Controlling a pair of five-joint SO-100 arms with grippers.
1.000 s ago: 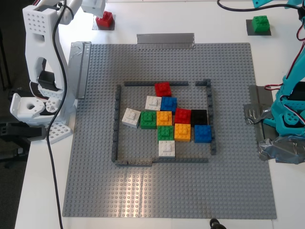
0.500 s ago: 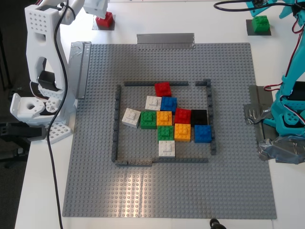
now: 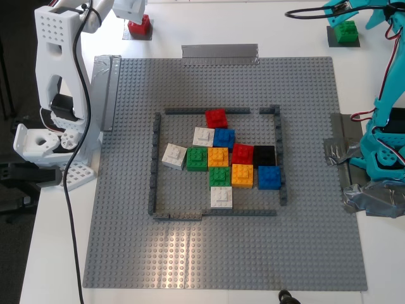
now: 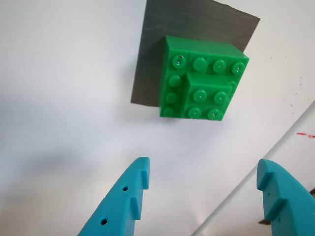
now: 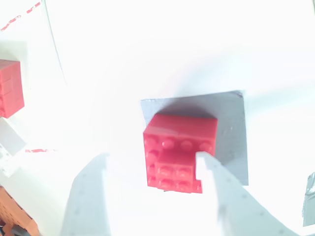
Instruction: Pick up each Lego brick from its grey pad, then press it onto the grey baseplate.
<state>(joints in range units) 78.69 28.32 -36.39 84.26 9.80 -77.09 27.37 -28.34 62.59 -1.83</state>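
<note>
Two arms: one white (image 3: 54, 82), one teal (image 3: 386, 95). One grey baseplate (image 3: 126, 240). One dark-grey frame (image 3: 154, 164).

Inside frame, twelve bricks: three white, two red, two green, two orange, two blue, one black.

Off baseplate, two pads, each with one brick: red brick (image 3: 140, 25), green brick (image 3: 345, 30).

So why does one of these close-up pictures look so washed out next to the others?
The second wrist view is overexposed: the white tabletop blows out and the pale gripper fingers nearly vanish, though the red square brick stays readable. The first wrist view is evenly lit, the green square brick crisp. The exterior view shows mild glare on the large grey studded baseplate.
</note>
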